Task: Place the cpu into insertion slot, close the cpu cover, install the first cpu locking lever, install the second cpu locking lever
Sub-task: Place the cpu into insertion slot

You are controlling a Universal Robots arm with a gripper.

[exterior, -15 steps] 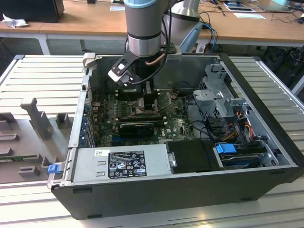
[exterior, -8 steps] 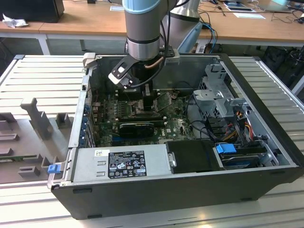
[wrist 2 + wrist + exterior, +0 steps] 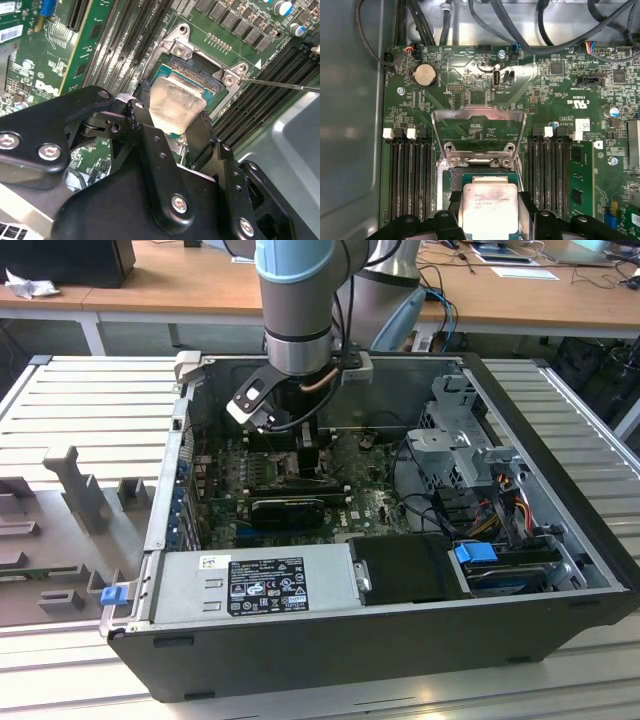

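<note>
Placement of the cpu [image 3: 487,212] looked to be the step in hand: the gripper [image 3: 172,117] was clenched on the chip, one black finger against each of two opposite sides, and held it right at the insertion slot [image 3: 197,64] with its silvery top facing up. In the second wrist view the chip appeared to sit at a slight tilt against the grey frame, though the slanted view made that hard to judge, and whether any part of it touched the socket floor I could not tell. To do this well, I judged, the chip should come level before going down, its green edges square with the frame. It should settle with no push, since the contacts beneath would likely bend easily, and the fingers should let go only once it lay flat. The cpu cover [image 3: 479,115] stood raised on its hinge at the far side of the slot, apart from the chip, so nothing hung over the recess. A thin metal rod [image 3: 280,85], probably one of the locking levers, lay out to the side of the frame. Room was tight across the fingers' line: banks of memory slots [image 3: 410,180] ran close beside the frame on both sides, so a sideways slip would meet them. Straight up looked open. In the exterior view the arm reached down into the computer case [image 3: 400,650], with the drive cage [image 3: 460,435] toward the exterior view's right and the power supply [image 3: 260,585] along the near wall, both well apart from the gripper
</note>
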